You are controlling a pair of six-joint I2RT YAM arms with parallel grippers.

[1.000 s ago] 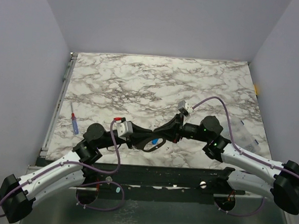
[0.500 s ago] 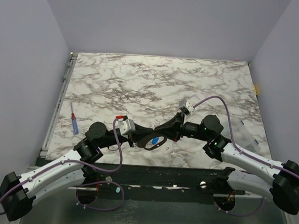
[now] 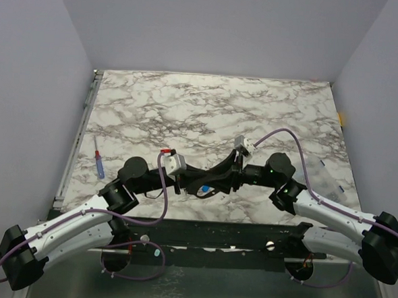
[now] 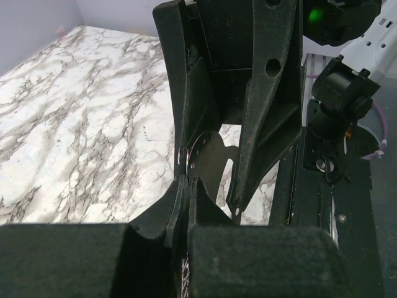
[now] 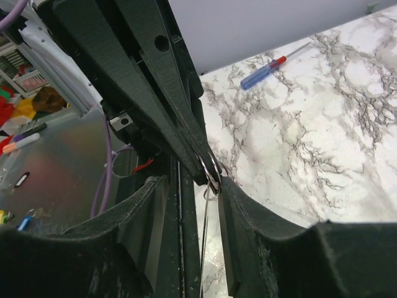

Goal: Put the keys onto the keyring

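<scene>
Marble worktop (image 3: 208, 109), grey-veined. A blue-and-red screwdriver (image 3: 99, 163) lies by the left edge, well apart from both arms. A clear plastic piece (image 3: 325, 178) lies at the right, beside the right arm. A purple cable (image 3: 288, 132) arcs over the right wrist.

Left gripper (image 3: 185, 183) and right gripper (image 3: 208, 182) meet tip to tip near the near edge, about centre. From above, their black bodies cover most of the meeting point, and only the blue-headed key (image 3: 202, 188) shows between them.

Left fingers (image 4: 177, 205) are pressed together, pinching the keyring (image 5: 211, 171) at their tips, up off the worktop. Right fingers (image 5: 245, 214) stand moderately parted, straddling the left fingertips and the ring. Cannot tell whether they touch it. A flat dark piece, seen edge-on, runs from the ring between the right fingers.
</scene>
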